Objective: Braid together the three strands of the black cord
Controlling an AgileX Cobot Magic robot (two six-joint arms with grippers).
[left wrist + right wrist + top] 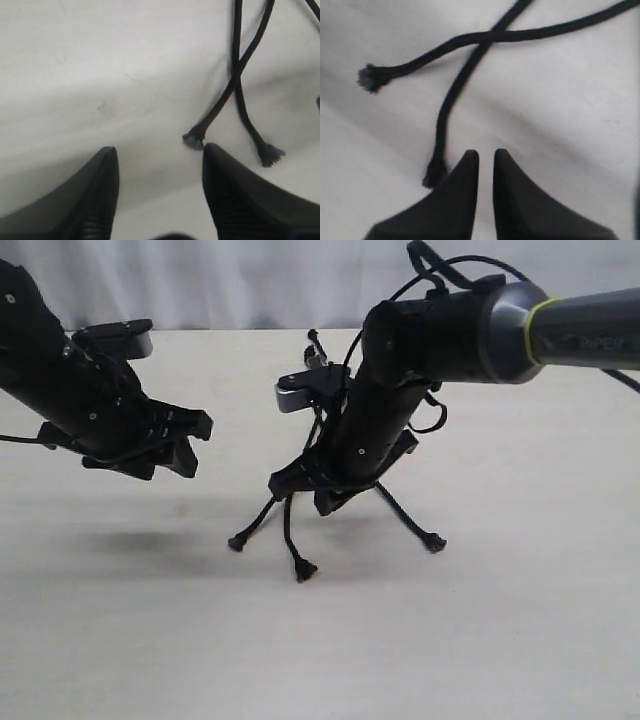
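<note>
The black cord lies mid-table with its joined end [316,352] at the far side, partly behind my right arm. Its three strands fan toward the near edge: the left strand [258,520], the middle strand [290,536] and the right strand [408,520]. My right gripper [300,490] hangs low over the left and middle strands. In the right wrist view that gripper [486,153] is shut on nothing, beside the tip of one strand [440,125] that crosses another strand [420,62]. My left gripper [195,445] [157,150] is open and empty, left of the cord, close to a strand tip [193,140].
The light wooden table [520,630] carries nothing but the cord. A pale curtain [250,280] hangs behind its far edge. My right arm's looping cables [432,270] rise above the cord's joined end.
</note>
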